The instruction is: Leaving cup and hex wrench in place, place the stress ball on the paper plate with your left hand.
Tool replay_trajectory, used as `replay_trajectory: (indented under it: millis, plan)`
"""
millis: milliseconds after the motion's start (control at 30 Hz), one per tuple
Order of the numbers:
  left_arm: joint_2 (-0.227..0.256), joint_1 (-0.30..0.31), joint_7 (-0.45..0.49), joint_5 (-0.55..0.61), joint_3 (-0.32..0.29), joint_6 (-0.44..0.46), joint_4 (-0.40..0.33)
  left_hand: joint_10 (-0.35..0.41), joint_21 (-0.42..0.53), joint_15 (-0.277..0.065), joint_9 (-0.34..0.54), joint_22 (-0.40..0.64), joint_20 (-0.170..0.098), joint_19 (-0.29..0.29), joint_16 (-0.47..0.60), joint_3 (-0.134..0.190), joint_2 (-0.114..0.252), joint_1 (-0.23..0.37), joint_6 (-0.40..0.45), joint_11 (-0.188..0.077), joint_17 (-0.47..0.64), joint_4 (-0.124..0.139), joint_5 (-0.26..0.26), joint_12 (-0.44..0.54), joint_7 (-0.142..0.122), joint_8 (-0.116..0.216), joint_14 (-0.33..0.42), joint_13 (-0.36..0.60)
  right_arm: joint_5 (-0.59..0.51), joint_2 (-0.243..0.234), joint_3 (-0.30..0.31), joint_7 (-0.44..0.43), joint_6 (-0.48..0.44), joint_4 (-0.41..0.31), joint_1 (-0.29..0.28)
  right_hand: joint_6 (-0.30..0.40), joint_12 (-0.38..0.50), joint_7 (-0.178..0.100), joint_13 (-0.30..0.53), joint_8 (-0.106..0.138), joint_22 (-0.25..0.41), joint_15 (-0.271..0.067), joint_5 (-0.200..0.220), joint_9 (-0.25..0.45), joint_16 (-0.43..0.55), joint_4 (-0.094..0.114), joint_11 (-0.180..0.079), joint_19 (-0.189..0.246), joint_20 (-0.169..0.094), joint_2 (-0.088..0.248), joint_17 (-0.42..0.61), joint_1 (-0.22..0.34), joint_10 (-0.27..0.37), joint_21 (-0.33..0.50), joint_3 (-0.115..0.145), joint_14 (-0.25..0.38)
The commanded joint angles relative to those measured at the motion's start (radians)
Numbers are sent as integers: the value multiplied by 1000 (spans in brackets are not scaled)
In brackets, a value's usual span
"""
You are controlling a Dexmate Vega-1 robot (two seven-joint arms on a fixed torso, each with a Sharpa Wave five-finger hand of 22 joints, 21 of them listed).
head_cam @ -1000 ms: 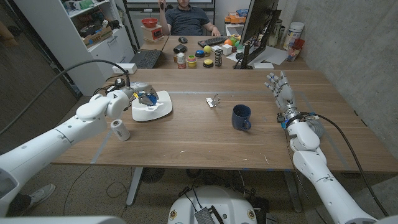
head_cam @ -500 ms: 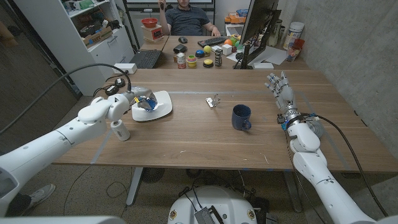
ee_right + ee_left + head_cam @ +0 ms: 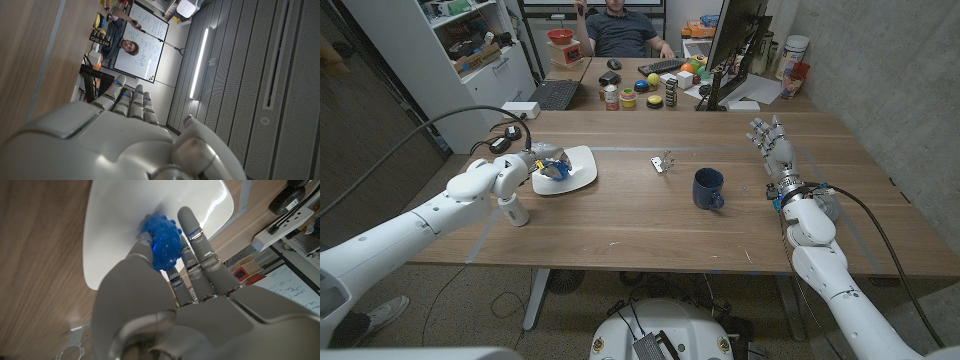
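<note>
**Stress ball held at the paper plate**

The left hand (image 3: 542,163) grips the blue, knobbly stress ball (image 3: 161,240) between its fingers (image 3: 192,232), right at the white paper plate (image 3: 578,172), which lies on the wooden bench (image 3: 620,215) at the robot's left side. Whether the ball touches the plate cannot be told. The dark blue cup (image 3: 708,188) stands near the bench's middle, and the hex wrench (image 3: 662,162) lies just beyond it, apart from it. The right hand (image 3: 772,143) stands near the bench's right edge, fingers straight and apart, holding nothing. A small white cylinder (image 3: 513,210) stands beside the left forearm.
</note>
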Motion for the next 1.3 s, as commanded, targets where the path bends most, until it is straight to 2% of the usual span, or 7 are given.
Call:
replay_trajectory:
  millis: [33,133,167,233,400,767,1300]
  plan:
    - [10,-33,-96,-5,26,-44,17,-65,7,-115,5,1,-68,-25,-2,-12,-65,-44,-101,4,7,28,4,-9,-19,-2,-69,4,-2,-2,-4,-4,-1,-3,0,8,7,-3,3,5,2,1,4,4,1,-1,-2,9,-41,66,3,8,11,-2,-4,12]
    - [11,-45,-133,-9,32,-57,18,-162,-16,-101,5,-5,-66,-80,-6,-54,-101,-96,-186,35,18,52,14,-12,-34,2,-191,4,-2,-3,-3,-5,-1,-4,1,9,7,-2,3,5,2,0,4,4,0,-1,-2,10,-41,65,3,9,11,-4,-4,12]
    - [10,-46,-140,-8,33,-56,17,-181,-25,-94,4,-5,-51,-104,-7,-58,-99,-99,-198,47,21,55,17,-13,-40,4,-219,4,-3,-3,-3,-6,-2,-4,0,9,7,-3,3,5,2,1,4,4,0,-1,-2,10,-41,66,3,9,11,-4,-4,12]
    - [10,-50,-159,-7,35,-56,15,-202,-31,-88,4,-6,-41,-119,-6,-66,-100,-108,-224,52,25,61,20,-11,-55,2,-254,4,-1,-3,-4,-4,0,-2,1,9,8,-3,3,5,2,1,4,4,0,-1,-1,11,-42,66,3,9,13,-4,-4,13]
    - [12,-57,-182,-17,33,-72,13,-290,-55,-45,2,-8,-3,-168,-2,-93,-105,-135,-295,67,33,77,30,-14,-60,2,-327,3,0,-2,-4,-2,3,3,2,11,8,-4,3,6,2,1,5,4,1,-2,-4,12,-43,66,2,10,15,-6,-3,15]
    - [20,-57,-213,-16,21,-71,-12,-399,-100,15,6,-10,66,-240,0,-128,-109,-159,-376,96,35,93,44,-13,-73,8,-431,-1,2,-2,-4,0,10,3,-1,15,9,-3,3,6,2,-1,5,4,1,-2,-1,14,-43,67,2,11,19,-10,-2,18]
    - [45,-36,-204,-30,-19,-81,-57,-434,-124,24,7,-11,89,-262,5,-149,-115,-171,-398,106,34,100,51,-8,-88,14,-471,-2,7,-1,-5,5,12,7,-1,16,9,-4,3,6,2,-1,5,4,0,-3,-3,17,-42,67,2,12,20,-16,-2,19]
